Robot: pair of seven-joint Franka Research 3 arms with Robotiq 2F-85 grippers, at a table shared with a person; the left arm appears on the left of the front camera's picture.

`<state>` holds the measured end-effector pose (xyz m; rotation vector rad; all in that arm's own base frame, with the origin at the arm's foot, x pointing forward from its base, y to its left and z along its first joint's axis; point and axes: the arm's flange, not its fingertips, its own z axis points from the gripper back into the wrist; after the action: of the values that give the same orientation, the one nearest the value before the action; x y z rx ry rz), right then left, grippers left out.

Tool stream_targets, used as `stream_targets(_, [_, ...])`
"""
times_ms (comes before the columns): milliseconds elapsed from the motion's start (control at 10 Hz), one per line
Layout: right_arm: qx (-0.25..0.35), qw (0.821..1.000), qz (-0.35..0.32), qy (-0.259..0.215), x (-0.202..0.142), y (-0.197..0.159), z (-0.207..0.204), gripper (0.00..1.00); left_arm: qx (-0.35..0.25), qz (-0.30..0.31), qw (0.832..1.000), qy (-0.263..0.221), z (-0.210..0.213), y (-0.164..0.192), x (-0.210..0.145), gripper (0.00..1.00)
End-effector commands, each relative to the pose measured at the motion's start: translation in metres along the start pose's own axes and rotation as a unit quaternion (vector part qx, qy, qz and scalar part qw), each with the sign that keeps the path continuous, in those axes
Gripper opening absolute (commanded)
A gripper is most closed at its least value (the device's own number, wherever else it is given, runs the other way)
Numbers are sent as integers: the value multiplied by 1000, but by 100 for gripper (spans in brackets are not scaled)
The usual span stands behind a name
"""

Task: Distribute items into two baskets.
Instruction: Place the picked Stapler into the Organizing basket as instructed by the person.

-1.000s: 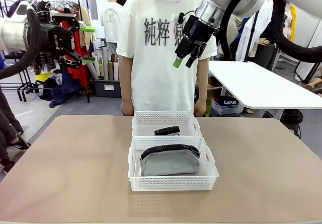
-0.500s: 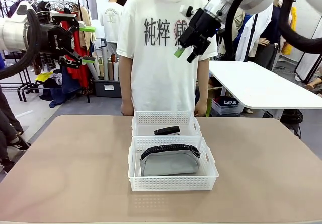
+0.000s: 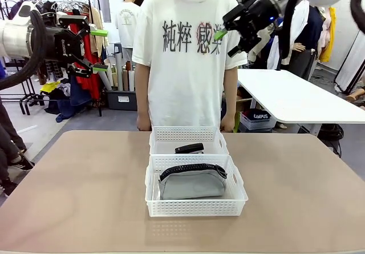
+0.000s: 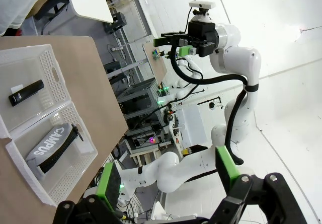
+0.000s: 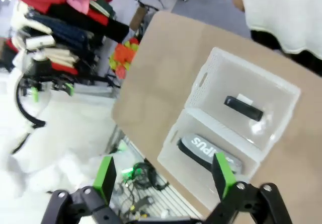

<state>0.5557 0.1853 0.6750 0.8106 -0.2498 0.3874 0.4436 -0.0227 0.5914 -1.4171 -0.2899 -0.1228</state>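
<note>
room: clothes rack (image 3: 68, 54) far left behind my table, white side table (image 3: 291, 97) far right.
table: tan top (image 3: 68, 197), shared with a person (image 3: 182, 65) in a white printed tee standing at the far edge, hands down behind the far basket.
baskets: two white lattice baskets at table centre, touching end to end. Near basket (image 3: 195, 200) on my side, far basket (image 3: 188, 140) on the person's side.
pouch: grey pouch (image 3: 191, 181) lies inside the near basket, black zipper up, takes most of the floor. Print on its side reads in left wrist view (image 4: 53, 143).
stapler: black stapler (image 3: 189, 148) lies flat in the far basket, apart from its walls.
my left gripper (image 3: 98, 50): high at the left, well clear of the table, fingers spread, nothing between the green pads.
my right gripper (image 3: 227, 41): high at upper right, in front of the person's shoulder, fingers spread, empty; both baskets far below in its wrist view.
</note>
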Motion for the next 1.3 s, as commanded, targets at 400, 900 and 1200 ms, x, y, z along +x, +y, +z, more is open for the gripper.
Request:
stream_targets(400, [92, 985, -109, -99, -41, -56, 55, 100, -8, -1, 1000, 1, 1, -2, -1, 100])
stream_targets(900, [91, 980, -138, -109, -35, -80, 65, 100, -8, -1, 1000, 1, 1, -2, -1, 100])
stream_targets(1200, [91, 980, -138, -109, -35, -80, 65, 100, -8, -1, 1000, 1, 1, -2, -1, 100])
